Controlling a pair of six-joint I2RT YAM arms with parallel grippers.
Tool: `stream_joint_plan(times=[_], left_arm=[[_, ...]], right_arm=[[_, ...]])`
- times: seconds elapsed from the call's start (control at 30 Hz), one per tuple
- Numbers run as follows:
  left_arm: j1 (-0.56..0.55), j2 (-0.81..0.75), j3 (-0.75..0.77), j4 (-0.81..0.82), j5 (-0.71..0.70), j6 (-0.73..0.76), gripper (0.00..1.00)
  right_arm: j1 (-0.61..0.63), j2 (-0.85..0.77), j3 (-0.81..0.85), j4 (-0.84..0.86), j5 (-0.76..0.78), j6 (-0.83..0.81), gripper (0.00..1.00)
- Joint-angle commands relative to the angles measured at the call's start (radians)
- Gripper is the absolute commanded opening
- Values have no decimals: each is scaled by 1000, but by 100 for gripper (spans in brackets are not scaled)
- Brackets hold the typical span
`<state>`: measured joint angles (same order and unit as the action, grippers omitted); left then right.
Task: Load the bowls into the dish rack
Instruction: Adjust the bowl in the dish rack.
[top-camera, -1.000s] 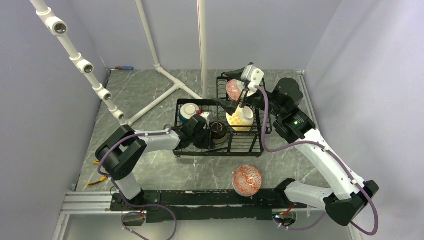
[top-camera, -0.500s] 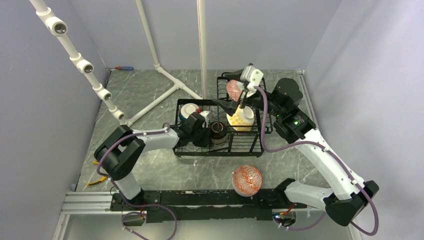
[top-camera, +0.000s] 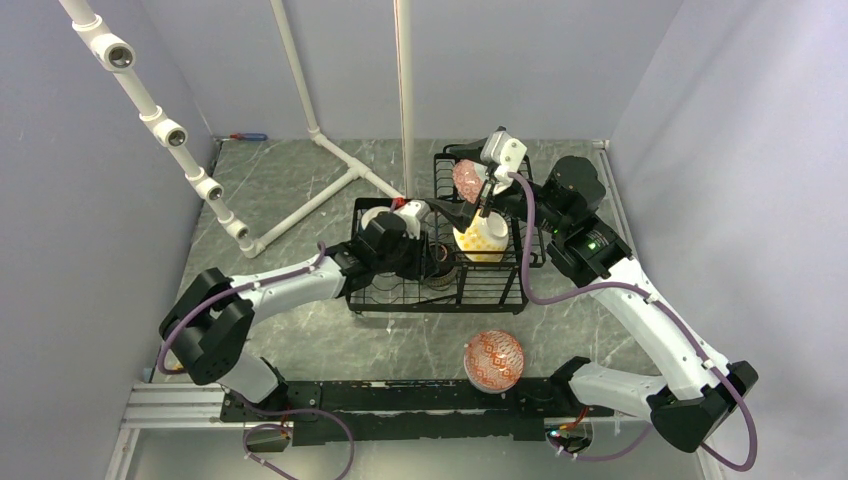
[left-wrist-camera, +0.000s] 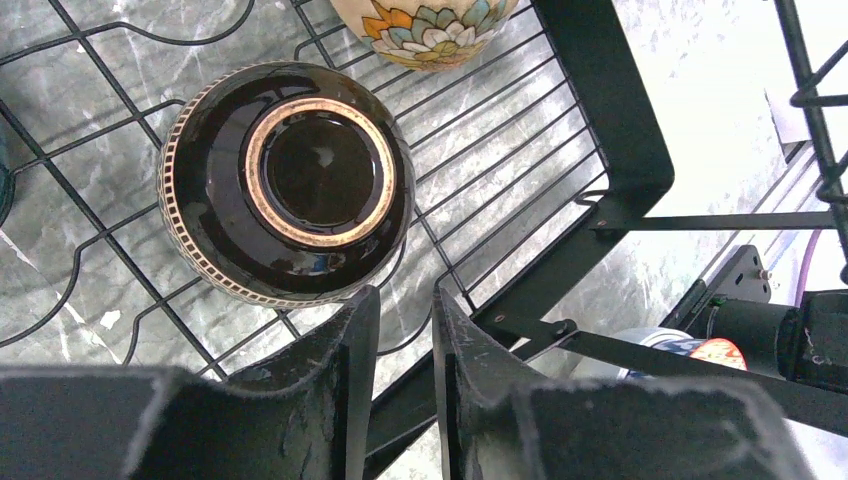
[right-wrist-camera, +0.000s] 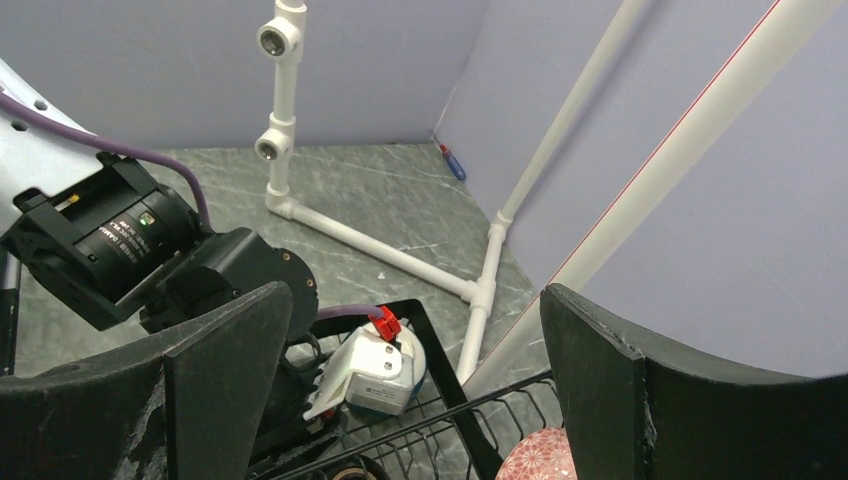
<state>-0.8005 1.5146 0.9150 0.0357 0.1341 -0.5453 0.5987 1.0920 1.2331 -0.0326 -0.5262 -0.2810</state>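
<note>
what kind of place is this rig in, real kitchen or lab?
Likely a lab test cell, not a kitchen: plain walls box in a marble-look table, a white pipe frame stands on it, and the left arm and right arm bolt to a rail.

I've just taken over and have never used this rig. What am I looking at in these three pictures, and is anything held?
Two robot arms work at a table. The wide picture looks down from above; the other two come from cameras on each wrist. The left gripper, slightly open and empty, is close to a dark bowl lying upside down in the dish rack. The right gripper is wide open, holding nothing, above the rack. One orange-patterned bowl sits on the table.
</note>
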Motion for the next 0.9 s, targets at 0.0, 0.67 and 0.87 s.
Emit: stream_joint_plan(times=[0.0,0.67,0.87], left_arm=[[-3,21,21,15,-2,11,31],[1,187,10,180,20,-90,29],[34,211,34,207,6,-117,29]], right_arm=[[-5,-12,3,17,-5,-9,100],[-4,-21,5,4,6,-22,100],[-4,-33,-1,-4,5,-22,100]])
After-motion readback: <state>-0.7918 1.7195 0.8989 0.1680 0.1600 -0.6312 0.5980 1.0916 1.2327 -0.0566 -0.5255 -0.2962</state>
